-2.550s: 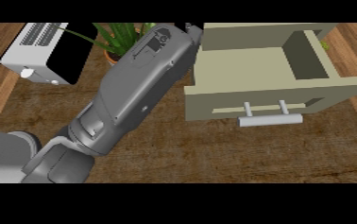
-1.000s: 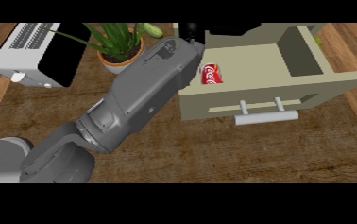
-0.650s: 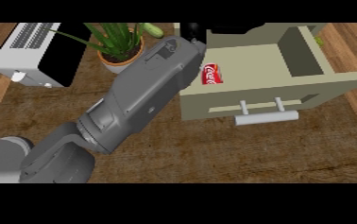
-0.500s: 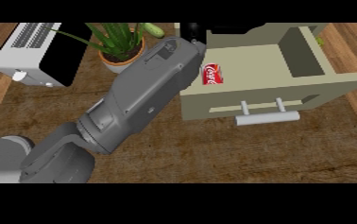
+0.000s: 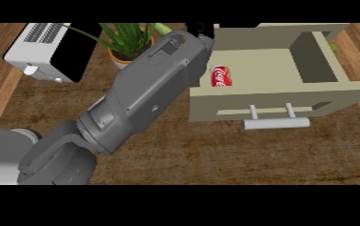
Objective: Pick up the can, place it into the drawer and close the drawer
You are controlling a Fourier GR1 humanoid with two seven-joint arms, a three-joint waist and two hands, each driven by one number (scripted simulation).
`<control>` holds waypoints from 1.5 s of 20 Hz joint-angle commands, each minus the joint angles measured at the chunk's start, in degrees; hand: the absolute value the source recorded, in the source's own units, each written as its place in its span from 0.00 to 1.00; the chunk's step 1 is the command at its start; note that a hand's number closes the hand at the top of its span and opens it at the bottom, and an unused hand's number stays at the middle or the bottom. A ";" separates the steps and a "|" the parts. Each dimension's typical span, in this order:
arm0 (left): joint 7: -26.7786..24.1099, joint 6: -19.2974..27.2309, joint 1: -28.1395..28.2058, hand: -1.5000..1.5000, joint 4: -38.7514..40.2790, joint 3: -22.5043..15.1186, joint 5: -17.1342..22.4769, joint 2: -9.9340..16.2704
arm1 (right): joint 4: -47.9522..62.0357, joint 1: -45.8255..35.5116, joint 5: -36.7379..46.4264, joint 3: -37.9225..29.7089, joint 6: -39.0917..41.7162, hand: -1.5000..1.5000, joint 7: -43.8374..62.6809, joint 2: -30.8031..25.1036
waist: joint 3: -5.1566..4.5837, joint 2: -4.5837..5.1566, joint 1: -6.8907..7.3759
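The red can (image 5: 220, 76) lies inside the open drawer (image 5: 271, 96), long axis running up-frame. The left hand (image 5: 205, 29), just above it at the top edge, is mostly hidden; I cannot tell its state.

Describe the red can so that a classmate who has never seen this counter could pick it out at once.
Start at the beige open drawer box on the brown wooden counter, with a pale bar handle on its front. Look inside at its left end, beside the big grey forearm. There lies the small red can with white lettering, the only red thing in view.
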 commanded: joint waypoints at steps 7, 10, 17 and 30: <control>2.07 1.59 0.26 0.00 -2.12 -0.33 0.67 0.00 | 6.64 -11.03 30.22 18.51 -6.07 0.00 -1.51 0.21 | -0.04 -0.66 2.04; 3.19 3.24 1.35 0.00 -4.21 -0.41 -0.07 0.00 | 16.35 -14.05 36.45 20.20 -10.93 0.00 -7.10 0.07 | -0.01 -0.86 2.76; 4.97 0.49 3.91 0.00 -4.62 0.44 -2.91 3.89 | 27.79 -21.68 51.27 30.86 -17.64 0.00 -6.03 0.69 | -0.06 -1.05 3.45; 11.25 2.14 8.20 0.00 -15.31 -0.49 -6.92 11.88 | 65.77 -41.43 64.58 30.23 -31.02 0.00 -10.75 -2.14 | -0.03 -0.87 4.79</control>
